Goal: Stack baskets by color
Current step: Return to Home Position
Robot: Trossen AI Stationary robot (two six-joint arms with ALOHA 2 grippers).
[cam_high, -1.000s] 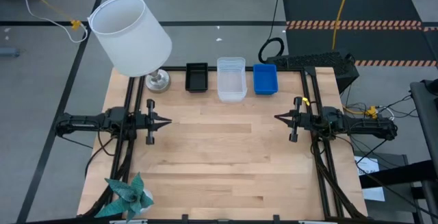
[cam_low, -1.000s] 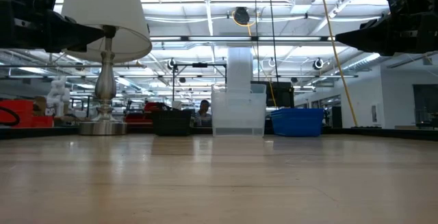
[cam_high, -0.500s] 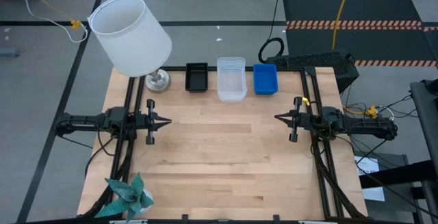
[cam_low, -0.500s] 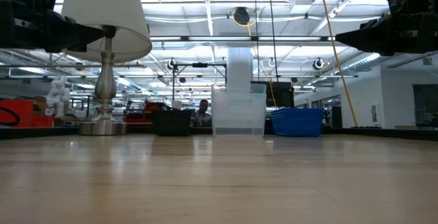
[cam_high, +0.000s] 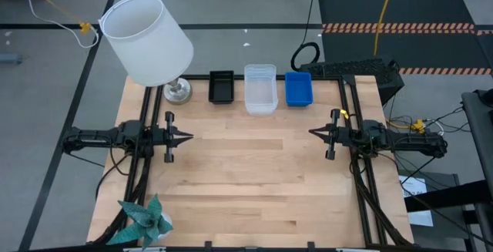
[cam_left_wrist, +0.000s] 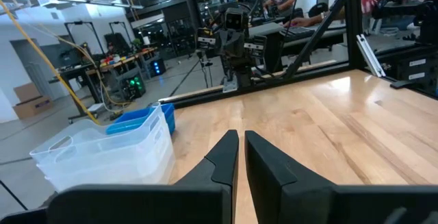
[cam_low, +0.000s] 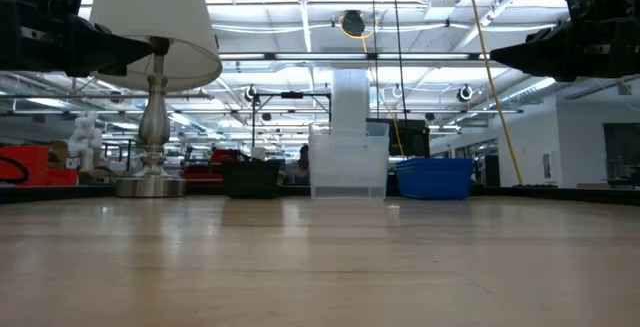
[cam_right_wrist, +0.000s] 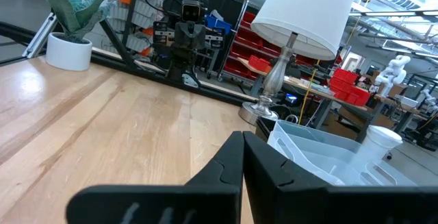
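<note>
Both arms lie at mid-height of the high view: left end effector (cam_high: pixel 187 137) at centre left, right end effector (cam_high: pixel 313 133) at centre right, tips facing each other across bare bench (cam_high: pixel 246 183). Fingers on each are together and hold nothing. Both wrist views show the two dark fingers closed to a slit.

The baskets stand in a row at upper centre of the frame, along the bench's far edge. From left to right they are the black baskets (cam_high: pixel 221 87), clear baskets (cam_high: pixel 259 89) and blue baskets (cam_high: pixel 298 89), near one another but apart. Sorting by colour reads as done.

Risks from here, my judgement:
- The clear stack stands tallest in the low view, and its upper part looks narrower than its base. I cannot tell from this angle whether it is fully nested. If it is only perched, a knock to the bench could tip it onto a neighbour.
- The row sits close to the far edge, so a nudge outward could drop a stack off.
- The lamp (cam_high: pixel 146 40) stands near the black stack, and a wobble there could strike it.
- The arms are well apart from the row, so homing itself looks low-risk.
</note>
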